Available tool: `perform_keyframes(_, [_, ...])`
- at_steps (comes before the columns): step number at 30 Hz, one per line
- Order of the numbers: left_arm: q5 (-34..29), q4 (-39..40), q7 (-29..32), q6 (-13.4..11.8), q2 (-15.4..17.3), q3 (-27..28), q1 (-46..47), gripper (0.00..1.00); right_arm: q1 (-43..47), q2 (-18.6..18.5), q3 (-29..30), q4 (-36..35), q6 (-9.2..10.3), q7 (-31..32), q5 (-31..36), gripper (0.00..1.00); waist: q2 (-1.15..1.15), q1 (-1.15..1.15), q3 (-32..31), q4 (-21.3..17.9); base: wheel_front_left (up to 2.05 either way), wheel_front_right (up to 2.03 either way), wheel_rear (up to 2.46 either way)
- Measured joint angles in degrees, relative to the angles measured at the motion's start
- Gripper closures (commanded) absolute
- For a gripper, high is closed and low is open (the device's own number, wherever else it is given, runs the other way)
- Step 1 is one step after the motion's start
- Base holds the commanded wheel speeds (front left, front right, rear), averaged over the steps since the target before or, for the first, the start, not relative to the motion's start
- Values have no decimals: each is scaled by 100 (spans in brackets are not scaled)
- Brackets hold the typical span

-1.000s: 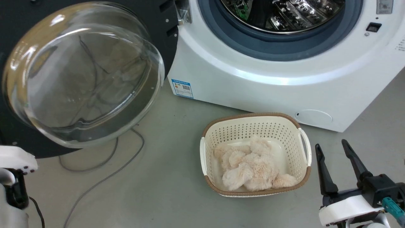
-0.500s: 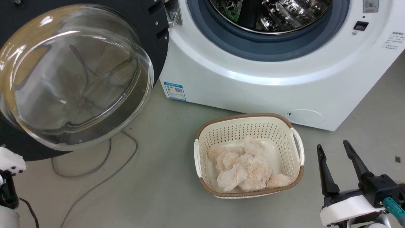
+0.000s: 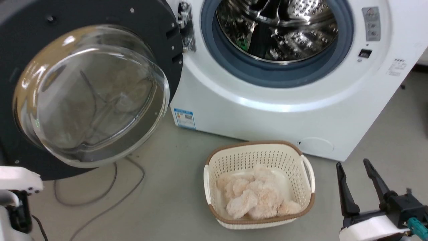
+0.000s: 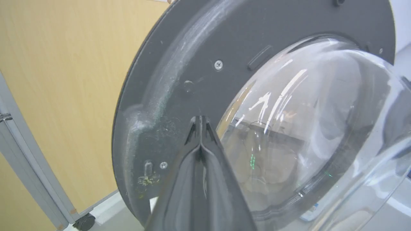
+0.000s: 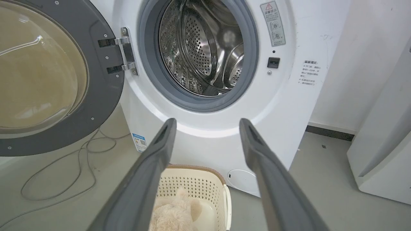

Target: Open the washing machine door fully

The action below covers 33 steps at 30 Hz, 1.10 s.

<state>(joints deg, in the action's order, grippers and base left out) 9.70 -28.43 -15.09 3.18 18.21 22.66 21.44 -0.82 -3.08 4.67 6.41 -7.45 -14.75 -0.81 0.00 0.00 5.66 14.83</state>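
My left hand (image 4: 199,121) has its fingers pressed together, the tip just before the matte inner rim of the washing machine door (image 4: 273,106); I cannot tell whether it touches. My right hand (image 3: 352,163) is spread, with the washing machine (image 3: 267,107) ahead of it and the door standing open off to its left.

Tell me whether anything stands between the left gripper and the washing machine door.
Nothing visible does. The left gripper, fingers pressed together, points straight at the dark inner rim of the washing machine door, beside its glass bowl, with no object between them. Whether the tips touch the rim cannot be told.
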Motion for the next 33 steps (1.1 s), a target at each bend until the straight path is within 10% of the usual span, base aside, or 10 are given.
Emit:
perform_keyframes(17, [-330, 1829, 0, 299, -1069, -701, -1200, 100, 268, 1, -12, -201, 0, 0, -153, 0, 0, 0, -628, -294, 0, 0, 0])
perform_keyframes(18, [-342, 1916, 0, 304, -1117, -747, -1259, 92, 270, 2, -4, -240, 0, 0, -174, 0, 0, -1, -638, -326, 0, 0, 0])
perform_keyframes(20, [-356, 2063, 0, 307, -1185, -854, -1383, 0, 271, 2, 2, -291, 0, 0, -183, 0, 0, -1, -656, -401, 0, 0, 0])
perform_keyframes(33, [-456, 2509, 0, 364, -1414, -1514, -2118, 0, 396, 3, 22, -422, 0, 0, -189, 0, 0, -1, -781, -987, 0, 0, 0])
